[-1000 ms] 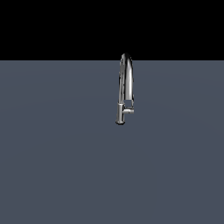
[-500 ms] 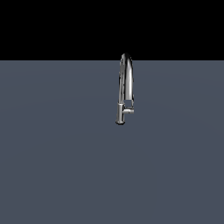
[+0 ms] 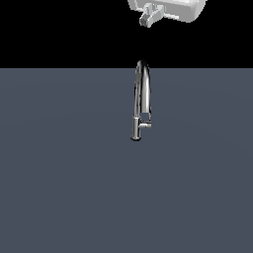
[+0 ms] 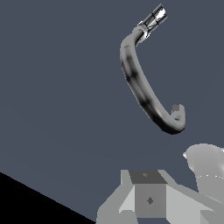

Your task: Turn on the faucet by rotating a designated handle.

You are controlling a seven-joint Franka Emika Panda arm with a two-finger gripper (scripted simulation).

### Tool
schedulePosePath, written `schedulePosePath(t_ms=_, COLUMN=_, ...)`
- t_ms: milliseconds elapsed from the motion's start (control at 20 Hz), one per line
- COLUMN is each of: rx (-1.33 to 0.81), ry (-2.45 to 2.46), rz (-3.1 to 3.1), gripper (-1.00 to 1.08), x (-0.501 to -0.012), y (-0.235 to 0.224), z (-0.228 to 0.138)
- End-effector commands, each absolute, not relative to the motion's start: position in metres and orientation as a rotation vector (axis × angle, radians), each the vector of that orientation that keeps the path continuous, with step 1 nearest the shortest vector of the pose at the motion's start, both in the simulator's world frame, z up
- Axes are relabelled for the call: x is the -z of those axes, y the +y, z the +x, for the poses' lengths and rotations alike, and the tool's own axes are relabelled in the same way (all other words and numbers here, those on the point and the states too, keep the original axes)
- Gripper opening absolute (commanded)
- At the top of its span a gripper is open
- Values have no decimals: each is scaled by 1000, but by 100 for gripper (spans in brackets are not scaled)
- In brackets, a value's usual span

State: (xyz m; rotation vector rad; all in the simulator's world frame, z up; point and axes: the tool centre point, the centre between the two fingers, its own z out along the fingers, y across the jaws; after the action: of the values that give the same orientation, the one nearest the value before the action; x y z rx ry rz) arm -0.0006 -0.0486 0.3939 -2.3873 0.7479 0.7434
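The faucet [image 3: 142,94] is a tall slim chrome gooseneck standing upright on the grey surface, on a short darker base [image 3: 136,137]. The handle [image 3: 146,125] is a short chrome lever sticking out from the lower stem toward the exterior view's right. My gripper [image 3: 149,19] hangs at the top edge of the exterior view, well above the arch and touching nothing. In the wrist view the faucet [image 4: 140,83] shows as a curved chrome tube, apart from the gripper [image 4: 148,201]. I cannot pick out the handle in the wrist view. How the jaws stand is unclear.
The flat grey surface [image 3: 64,188] spreads all around the faucet, with black background behind it. The white robot hand [image 3: 170,7] is cut off by the frame's top. A pale rounded arm part [image 4: 205,168] shows beside the gripper in the wrist view.
The white robot hand and gripper have come into the exterior view at the top, above the faucet. The faucet and its handle have not moved.
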Motion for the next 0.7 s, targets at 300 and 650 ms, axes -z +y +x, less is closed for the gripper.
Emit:
schedulePosePath(t_ms=300, rx=-868, ry=858, rz=-2177, gripper=-100, x=-351, y=-65, z=36)
schedulePosePath(t_ms=650, rx=-965, ry=946, rz=-1984, gripper=-100, x=-308, y=-77, z=62)
